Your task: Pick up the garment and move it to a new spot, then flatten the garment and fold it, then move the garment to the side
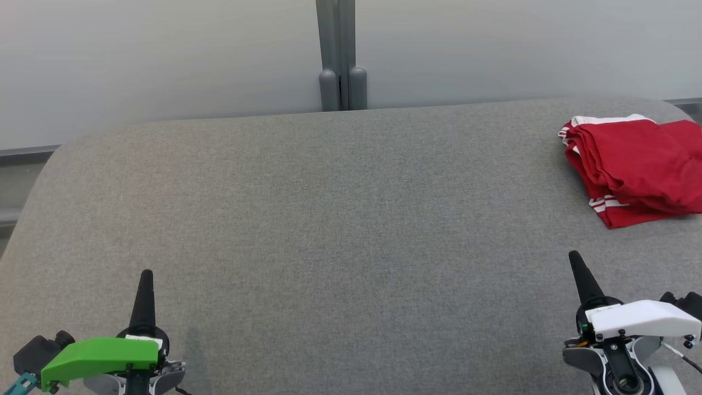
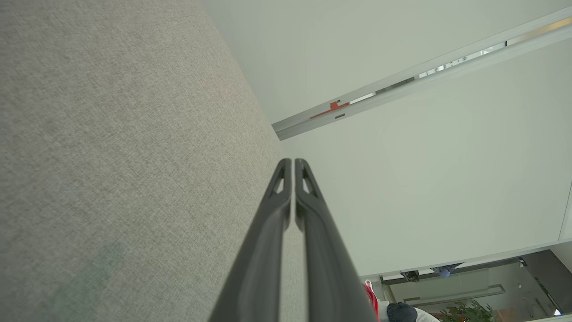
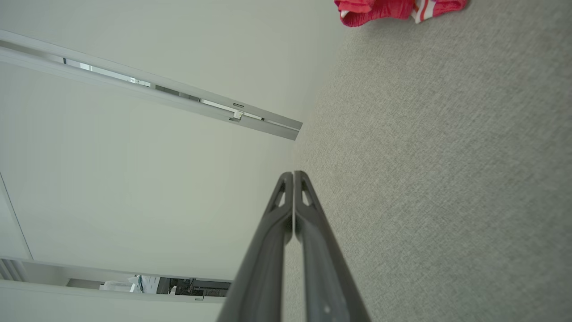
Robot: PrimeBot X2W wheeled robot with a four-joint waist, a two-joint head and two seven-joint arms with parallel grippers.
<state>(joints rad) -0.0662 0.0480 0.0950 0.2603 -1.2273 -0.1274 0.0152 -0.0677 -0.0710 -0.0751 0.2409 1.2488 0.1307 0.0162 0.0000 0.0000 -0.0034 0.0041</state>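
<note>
The red garment (image 1: 636, 164) with white stripes lies in a loose folded heap at the far right of the worktop (image 1: 351, 219), running off the right edge of the head view. It looks like thin jersey cloth: light, limp and likely to sag and unfold when lifted. It should take a firm pinch without harm. The best hold is probably the layered edge by the white stripes on its near corner, where the plies stack and both can be caught at once.

The left claw (image 1: 146, 274) and the right claw (image 1: 575, 255) each have their fingers pressed together on nothing, low at the near edge and well apart from the cloth.

The worktop is covered in grey woven fabric, which should grip the cloth a little. Behind it stand a pale wall (image 1: 164, 55) and a grey post (image 1: 340, 55).
</note>
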